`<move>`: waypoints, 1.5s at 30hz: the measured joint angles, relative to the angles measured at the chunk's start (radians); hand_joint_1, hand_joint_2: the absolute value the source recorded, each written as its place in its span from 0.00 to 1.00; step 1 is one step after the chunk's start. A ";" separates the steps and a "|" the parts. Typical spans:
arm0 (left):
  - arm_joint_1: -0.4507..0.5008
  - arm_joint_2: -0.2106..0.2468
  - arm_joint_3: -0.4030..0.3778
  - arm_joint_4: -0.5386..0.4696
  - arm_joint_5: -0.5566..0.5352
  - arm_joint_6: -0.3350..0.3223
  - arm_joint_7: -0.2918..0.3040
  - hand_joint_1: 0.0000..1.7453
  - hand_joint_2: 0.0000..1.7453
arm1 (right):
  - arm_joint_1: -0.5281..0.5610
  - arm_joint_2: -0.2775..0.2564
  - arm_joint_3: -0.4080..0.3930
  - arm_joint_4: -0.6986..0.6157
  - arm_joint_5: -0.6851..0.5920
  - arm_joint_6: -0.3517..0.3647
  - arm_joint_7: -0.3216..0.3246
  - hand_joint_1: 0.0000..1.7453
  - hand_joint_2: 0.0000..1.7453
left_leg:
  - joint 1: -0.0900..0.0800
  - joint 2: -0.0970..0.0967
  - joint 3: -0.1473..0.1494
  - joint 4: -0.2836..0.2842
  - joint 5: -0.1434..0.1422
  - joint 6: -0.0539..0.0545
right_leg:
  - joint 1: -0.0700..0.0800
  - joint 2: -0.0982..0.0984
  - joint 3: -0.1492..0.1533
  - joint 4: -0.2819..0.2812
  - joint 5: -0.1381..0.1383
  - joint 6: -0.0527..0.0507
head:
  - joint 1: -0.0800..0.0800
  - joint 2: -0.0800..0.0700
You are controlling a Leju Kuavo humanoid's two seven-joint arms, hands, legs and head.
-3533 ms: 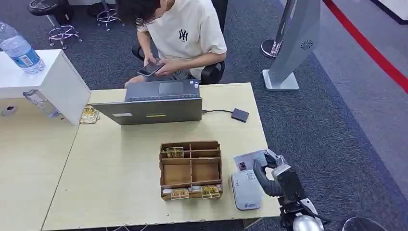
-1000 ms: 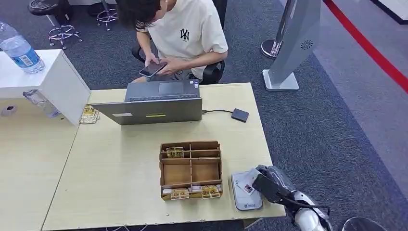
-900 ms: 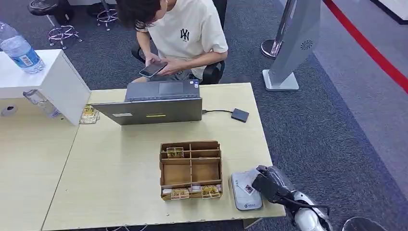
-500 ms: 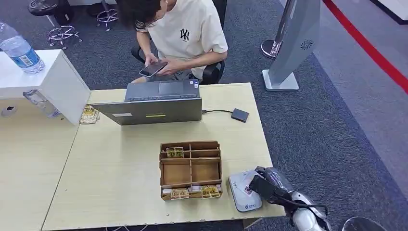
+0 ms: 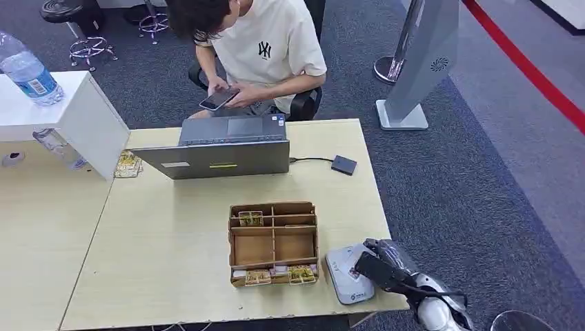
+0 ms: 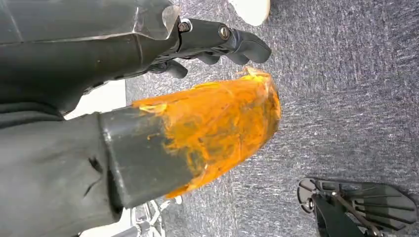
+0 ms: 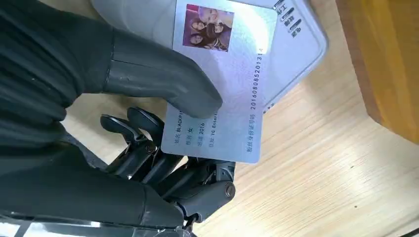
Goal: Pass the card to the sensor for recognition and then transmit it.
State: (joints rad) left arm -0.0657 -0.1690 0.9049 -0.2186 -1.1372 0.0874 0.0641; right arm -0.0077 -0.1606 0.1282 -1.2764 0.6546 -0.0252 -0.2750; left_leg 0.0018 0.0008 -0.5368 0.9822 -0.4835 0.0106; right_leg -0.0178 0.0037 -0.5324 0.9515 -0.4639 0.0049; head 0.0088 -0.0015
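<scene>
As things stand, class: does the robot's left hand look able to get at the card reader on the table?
Probably not. The left hand hangs over carpet, while the card reader sits at the table's right edge under the right hand holding the card.

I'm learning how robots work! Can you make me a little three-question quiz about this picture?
1. True or false: the right hand holds the pale photo ID card.
2. The card is over: A) the white rounded card reader, B) the grey laptop, C) the brown wooden divided box.
3. What does the seated person hold?

Key: 1 true; 2 A; 3 a dark phone.
</scene>
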 joint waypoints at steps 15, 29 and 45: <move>0.000 -0.015 0.002 0.000 -0.031 0.006 0.005 0.00 0.00 | 0.053 0.134 -0.077 -0.210 -0.010 -0.443 -0.094 1.00 1.00 | 0.000 0.000 0.000 0.000 0.000 0.000 | 0.000 0.000 -0.001 0.000 0.000 0.000 | 0.000 0.000; -0.003 -0.024 -0.002 0.000 -0.114 -0.006 0.014 0.00 0.00 | 0.087 0.277 -0.031 -0.426 0.248 -0.665 -0.206 1.00 1.00 | 0.000 0.000 0.000 0.000 0.000 0.000 | 0.000 0.000 0.000 0.002 0.000 0.000 | 0.000 0.000; -0.013 -0.024 -0.066 0.000 -0.225 -0.058 0.011 0.00 0.00 | -0.287 0.411 0.124 -0.215 0.769 -0.665 -0.143 1.00 1.00 | 0.000 0.000 0.000 0.002 0.001 -0.001 | 0.000 0.001 -0.001 0.005 0.000 0.000 | 0.000 0.000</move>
State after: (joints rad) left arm -0.0783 -0.1926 0.8385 -0.2186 -1.3623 0.0294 0.0748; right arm -0.2945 0.2506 0.2526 -1.4919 1.4234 -0.6897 -0.4180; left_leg 0.0020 0.0013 -0.5372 0.9838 -0.4824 0.0092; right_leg -0.0178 0.0046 -0.5332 0.9565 -0.4639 0.0045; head 0.0092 -0.0015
